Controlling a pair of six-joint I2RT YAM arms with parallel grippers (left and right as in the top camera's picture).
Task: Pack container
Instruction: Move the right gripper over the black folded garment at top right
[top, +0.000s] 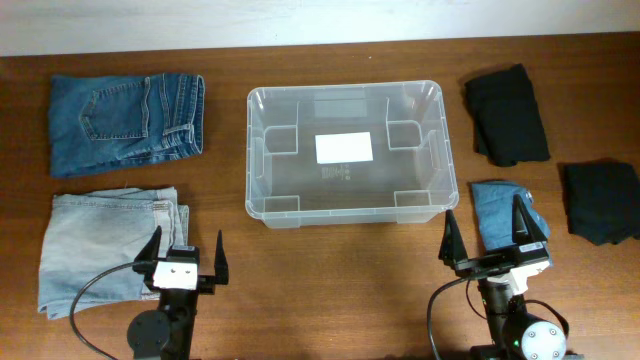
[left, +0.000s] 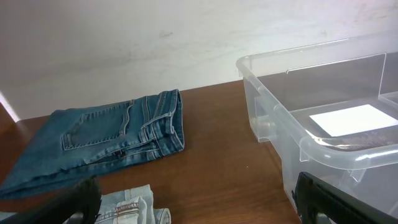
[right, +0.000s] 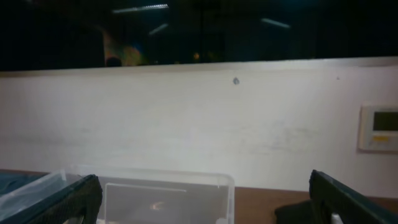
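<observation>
From overhead we see the container (top: 252, 150) lying open-topped at the middle of the table (top: 330, 285), its long sides running left to right and a white label on its base. The left pincer (top: 189, 238) sits near the table's front edge, off the container's front left corner and well apart from it. Its jaws are spread wide and hold nothing. The right pincer (top: 484, 210) stands off the front right corner, nearer the rim. It is also spread wide and empty, with one finger across a small blue folded cloth (top: 495, 215). Bare wood lies between the left pincer and the container's front wall. Dark jeans (top: 125, 122) and pale jeans (top: 105, 250) take up the left side. A black garment (top: 507, 115) and another dark garment (top: 600, 202) take up the right.

In the left wrist view the container's rolled rim and near corner fill the right half, just ahead of one of the fingers (left: 323, 199). Open wood runs between it and the dark jeans.

The right wrist view is dim. We make out the container's rim low down, left of centre between the parted fingers (right: 348, 199), with a white wall (right: 199, 124) behind.
</observation>
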